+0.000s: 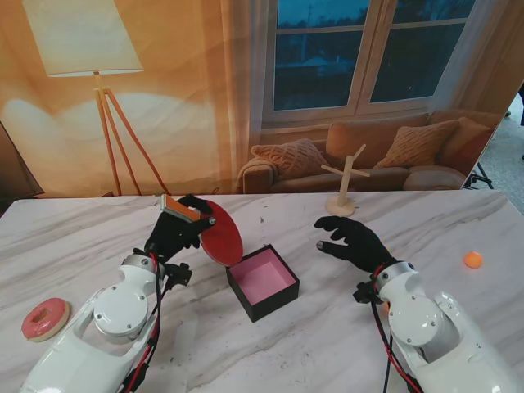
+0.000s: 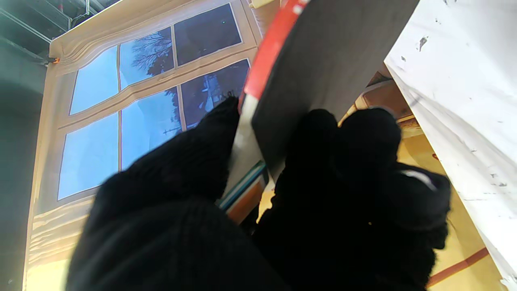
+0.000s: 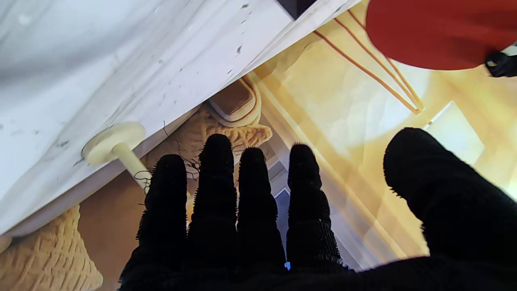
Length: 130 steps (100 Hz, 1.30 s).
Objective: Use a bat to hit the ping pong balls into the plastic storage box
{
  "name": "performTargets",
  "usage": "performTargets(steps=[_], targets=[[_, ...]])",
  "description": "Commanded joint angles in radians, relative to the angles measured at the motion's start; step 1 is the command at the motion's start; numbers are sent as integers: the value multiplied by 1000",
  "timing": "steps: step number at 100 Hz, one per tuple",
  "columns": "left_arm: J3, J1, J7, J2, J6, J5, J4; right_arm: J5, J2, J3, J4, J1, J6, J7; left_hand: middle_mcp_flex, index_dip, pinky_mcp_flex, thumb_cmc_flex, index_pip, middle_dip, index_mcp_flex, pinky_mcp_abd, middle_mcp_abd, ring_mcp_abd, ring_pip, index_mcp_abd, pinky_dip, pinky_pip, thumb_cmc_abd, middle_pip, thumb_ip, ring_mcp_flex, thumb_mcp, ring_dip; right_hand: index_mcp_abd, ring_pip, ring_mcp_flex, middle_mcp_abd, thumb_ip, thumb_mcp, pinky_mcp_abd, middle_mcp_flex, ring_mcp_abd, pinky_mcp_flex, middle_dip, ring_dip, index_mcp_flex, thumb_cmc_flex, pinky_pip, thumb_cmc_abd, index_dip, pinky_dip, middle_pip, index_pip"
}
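From the stand's view, the box [image 1: 263, 282] is sitting near the middle of the marble surface [image 1: 327, 344], black outside and pink inside, open at the top. The left hand [image 1: 174, 231] is hovering just left of the box and a little farther from the robot, its black-gloved fingers wrapping the orange handle of the bat [image 1: 214, 230]. The bat's red blade is tilting over the surface, its lower edge close beside the box's far left corner. The right hand [image 1: 352, 241] is hanging right of the box, fingers spread and holding nothing. One orange ball [image 1: 472, 260] is lying well to the right of the box, near the surface's right edge. A pink donut [image 1: 44, 318] is resting far left of the box, close to the robot. A small wooden stand [image 1: 343, 185] is standing beyond the box toward the far edge.

Through the left wrist camera, the left hand [image 2: 282, 210] is clamping the bat [image 2: 323, 60], thumb on one side and fingers [image 2: 363, 137] on the other; the blade's dark face and red edge are reaching past the fingertips.

Through the right wrist camera, the right hand [image 3: 282, 226] is showing four fingers [image 3: 216, 182] side by side and the thumb set apart, nothing between them. The wooden stand [image 3: 115, 145] and the bat's red blade [image 3: 436, 32] are showing beyond.
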Motion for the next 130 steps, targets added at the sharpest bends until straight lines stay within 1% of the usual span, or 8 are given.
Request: performTargets(steps=[1, 12, 27, 52, 73, 102, 119, 130], targets=[[3, 14, 3, -9, -9, -9, -10, -12, 10, 15, 6, 24, 25, 17, 0, 7, 18, 55, 31, 21, 25, -122, -68, 116, 40, 38, 16, 64, 18, 25, -4, 16, 49, 9, 18, 69, 28, 11, 23, 25, 0, 20, 8, 2, 43, 41, 31, 3, 72, -13, 26, 34, 32, 35], [8, 20, 14, -13, -12, -24, -14, -64, 15, 25, 14, 45, 42, 20, 1, 8, 19, 57, 31, 21, 25, -123, -65, 119, 42, 39, 15, 65, 18, 25, -3, 16, 49, 10, 32, 172, 47, 26, 23, 35, 3, 53, 18, 3, 96, 95, 65, 6, 186, -16, 56, 64, 89, 74], [13, 23, 7, -12, -22, -32, -21, -135, 22, 44, -5, 49, 74, 30, 0, 10, 22, 54, 31, 22, 25, -127, -69, 115, 45, 36, 14, 69, 18, 26, -4, 18, 48, 10, 28, 187, 51, 26, 23, 43, 4, 61, 19, 0, 102, 99, 75, 12, 212, -22, 60, 60, 93, 79], [17, 29, 11, -13, -34, -39, -28, -206, 30, 54, 5, 67, 171, 51, -1, 11, 22, 54, 31, 22, 24, -129, -72, 115, 44, 33, 12, 70, 20, 25, -4, 16, 47, 10, 6, 44, -16, 5, 19, 72, -1, 5, 15, -58, 37, 13, 32, 16, 117, -58, 31, -45, 6, 29], [20, 30, 13, -14, -37, -51, -30, -292, 31, 42, 70, 85, 214, 8, -2, 13, 20, 55, 31, 23, 24, -129, -71, 116, 43, 32, 10, 70, 20, 25, -4, 14, 46, 10, -14, 58, -10, 15, 15, 118, 52, 2, 34, -44, 25, 17, 48, 10, 134, -114, 22, -32, 13, 29], [15, 45, -15, -6, -52, -60, -48, -338, 29, -3, 160, 109, 278, -38, -1, 20, 18, 51, 33, 26, 23, -130, -75, 113, 45, 29, 8, 69, 16, 26, -1, 14, 52, 11, -21, 58, -24, 16, 7, 126, 58, -32, 39, -57, 17, 12, 36, 31, 157, -159, 17, -37, 9, 30], [13, 48, -34, -2, -62, -67, -47, -360, 31, -34, 210, 130, 297, -50, -2, 22, 15, 50, 32, 26, 23, -131, -78, 113, 42, 29, 7, 68, 18, 25, -1, 10, 53, 11, -24, 29, -41, 10, -3, 161, 63, -38, 30, -117, -3, -8, 31, 54, 55, -192, 14, -104, 6, 37], [15, 48, -38, -1, -64, -72, -47, -392, 35, -53, 248, 151, 301, -56, -2, 23, 14, 49, 32, 27, 23, -131, -78, 114, 42, 29, 6, 67, 17, 24, -1, 10, 54, 11, -22, 19, -43, 8, -7, 175, 70, -40, 32, -117, -9, -15, 29, 62, 43, -212, 12, -111, 4, 39]])
